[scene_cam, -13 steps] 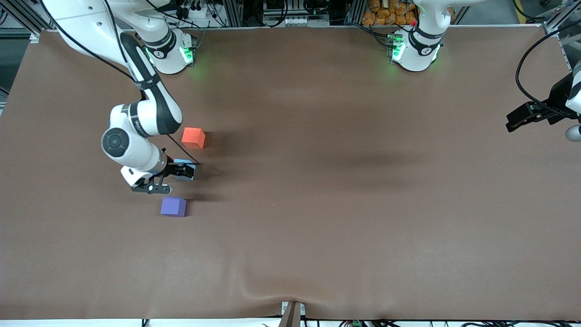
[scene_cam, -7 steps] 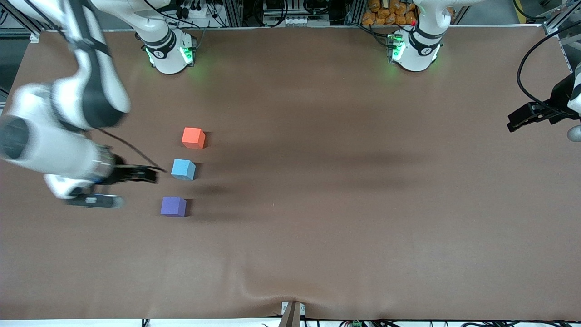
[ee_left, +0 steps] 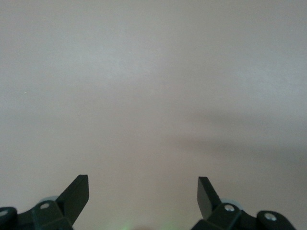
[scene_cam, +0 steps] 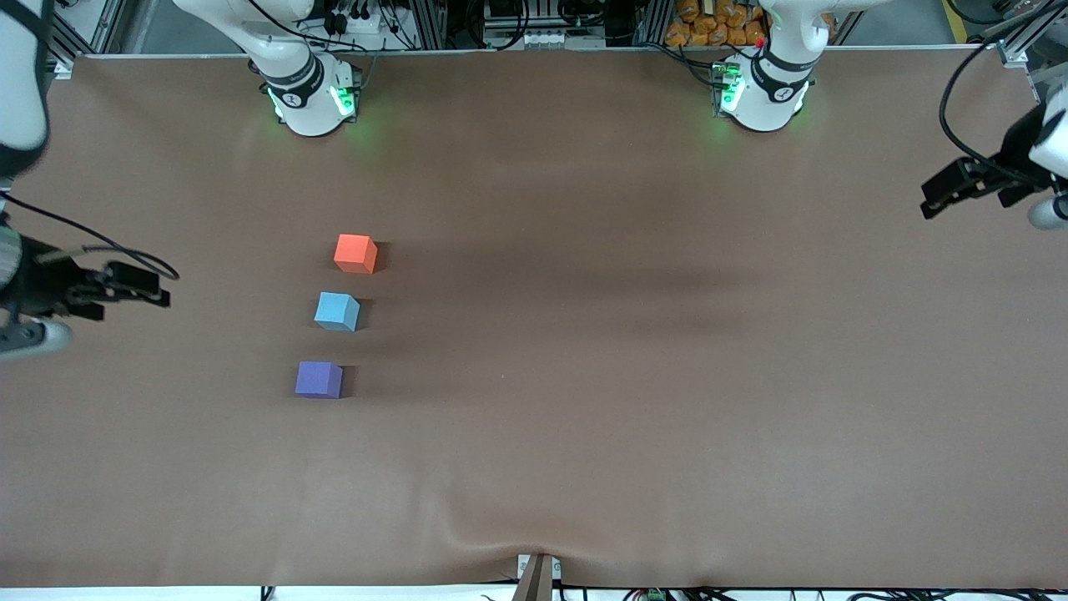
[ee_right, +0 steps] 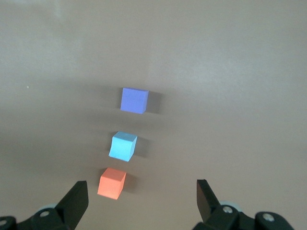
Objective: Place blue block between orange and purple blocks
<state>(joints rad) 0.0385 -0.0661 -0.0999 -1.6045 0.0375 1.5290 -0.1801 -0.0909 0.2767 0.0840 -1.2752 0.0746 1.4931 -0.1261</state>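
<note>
The blue block point(scene_cam: 337, 311) sits on the brown table, in a row between the orange block point(scene_cam: 355, 253) and the purple block point(scene_cam: 319, 380), with small gaps on both sides. The orange block is farthest from the front camera, the purple block nearest. My right gripper point(scene_cam: 154, 285) is open and empty, up over the table's edge at the right arm's end, well apart from the blocks. The right wrist view shows the purple block point(ee_right: 134, 100), blue block point(ee_right: 123, 145) and orange block point(ee_right: 112, 183) ahead of the open right gripper point(ee_right: 141, 191). My left gripper point(scene_cam: 936, 194) waits open over the left arm's end.
The brown table cover point(scene_cam: 584, 376) has a raised wrinkle point(scene_cam: 501, 534) near the front edge. The left wrist view shows only bare table point(ee_left: 153, 96) past the open left gripper point(ee_left: 143, 188). The arm bases point(scene_cam: 309, 92) stand along the back edge.
My right gripper has let go of the blue block, lifted and pulled away toward the right arm's end. The blue block stays between the other two. The left gripper shifted slightly.
</note>
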